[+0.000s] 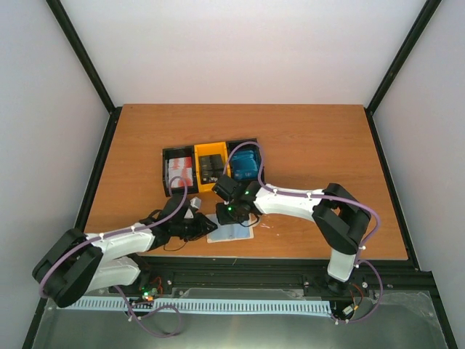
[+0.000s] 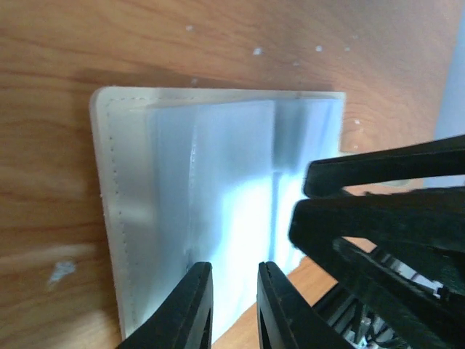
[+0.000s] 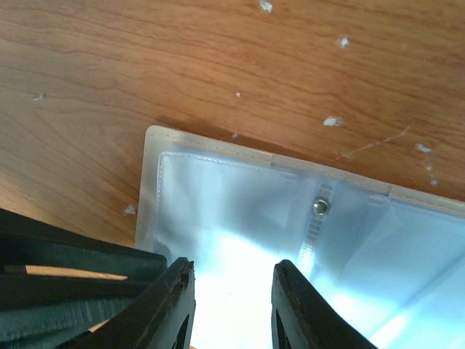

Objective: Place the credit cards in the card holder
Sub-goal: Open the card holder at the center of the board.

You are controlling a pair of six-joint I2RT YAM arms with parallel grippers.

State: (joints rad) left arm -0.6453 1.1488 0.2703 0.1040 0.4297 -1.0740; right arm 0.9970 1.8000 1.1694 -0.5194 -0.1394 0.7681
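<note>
Card holder is lying open just on the near side of the tray, with the credit cards sitting inside the tray. Left gripper is showing a narrow gap and right gripper a wider one. Both are over pocket plastic, and I cannot tell whether either is gripping it. The danger is a thin clear flap slipping free and the pocket closing, or the crowded arms bumping each other.

Black-yellow three-compartment tray on wooden table.

Even, bright overhead light; both wrist views are soft, with white glare on the card holder plastic.
</note>
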